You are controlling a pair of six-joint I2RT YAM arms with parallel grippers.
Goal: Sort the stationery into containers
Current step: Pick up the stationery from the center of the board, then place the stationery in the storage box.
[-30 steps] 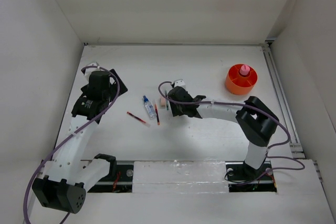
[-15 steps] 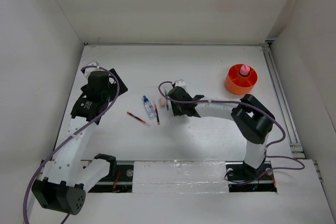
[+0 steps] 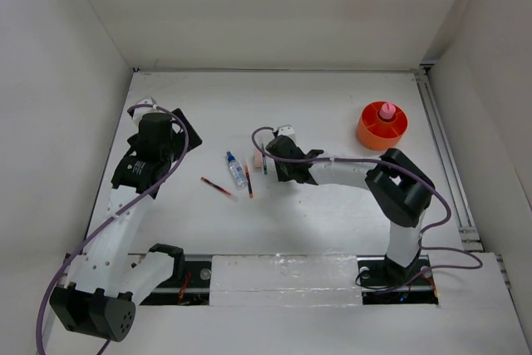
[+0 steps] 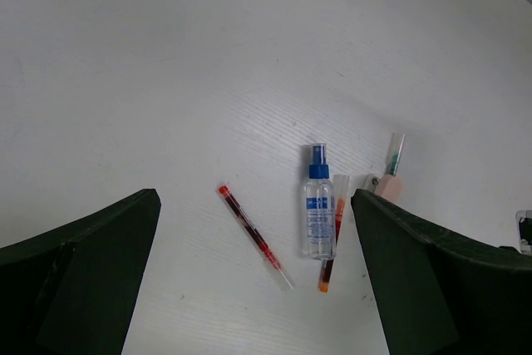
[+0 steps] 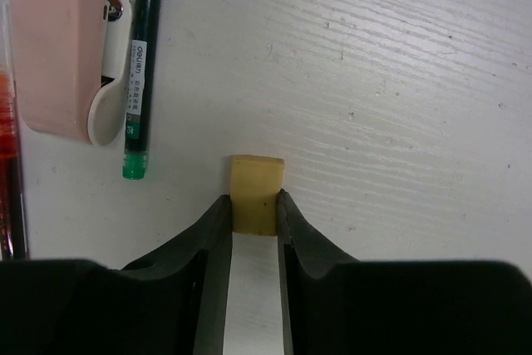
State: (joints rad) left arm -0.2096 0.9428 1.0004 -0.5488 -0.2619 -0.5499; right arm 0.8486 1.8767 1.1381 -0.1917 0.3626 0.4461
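Your right gripper is clamped on the tiny tan cube, which sits on the white table. One dark finger presses flat against each side, and the cube's far half pokes out beyond the tips.

Just beside the cube, on its left in the right wrist view, lies the dark green pen. The pink stapler lies right against that pen, on the side away from the cube. A thin red pen shows only as a sliver at the frame edge beyond the stapler.

Farther from the cube in the same direction, your left wrist camera shows the clear blue-capped bottle lying flat, close alongside that red pen. A second thin red pen lies slantwise, apart from the bottle.

Your left gripper hangs above the table with its fingers spread wide and nothing between them, farther from the cube than the pens.

Well apart from the cube on the opposite side stands the orange tub, with the pink-capped reddish cylinder upright in it. From the top camera the cube itself is hidden under the right gripper.
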